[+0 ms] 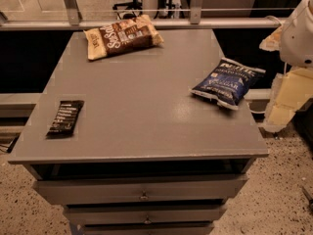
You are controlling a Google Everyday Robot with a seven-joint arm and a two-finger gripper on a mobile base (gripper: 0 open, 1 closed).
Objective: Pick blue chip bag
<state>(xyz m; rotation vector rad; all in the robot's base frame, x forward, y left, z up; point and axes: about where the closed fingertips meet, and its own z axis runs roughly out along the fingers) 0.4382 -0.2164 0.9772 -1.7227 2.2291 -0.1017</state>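
Camera view: 1 grey cabinet with 3 drawers under its top, 3 items lying flat on it. Blue chip bag lies near the right edge, white lettering up; brown bag lies at the far side, left of centre; black wrapper lies by the left edge, all well apart from each other. Gripper, pale cream, hangs off the cabinet's right side under the white arm, near the blue chip bag but not touching it; it is open.
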